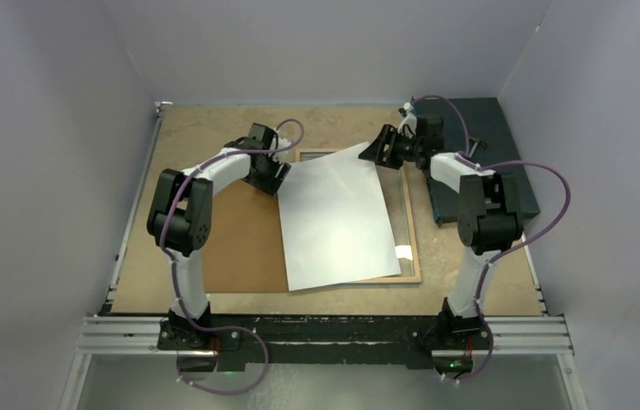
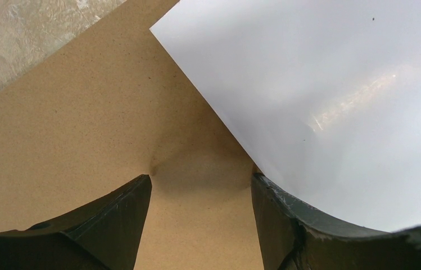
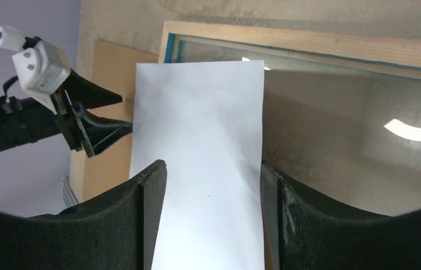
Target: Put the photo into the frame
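Soft, even light falls from overhead, and shadows are faint. The photo (image 1: 337, 218) glows pale white, with a hazy sheen in the left wrist view. A lamp glints off the frame (image 1: 416, 256) glass (a bright crescent by its near right corner). Focus is crisp.

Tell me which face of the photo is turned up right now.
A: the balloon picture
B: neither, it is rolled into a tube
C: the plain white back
C: the photo is bowed, its far right corner raised, and shows only a plain white surface from above, askew across the frame.
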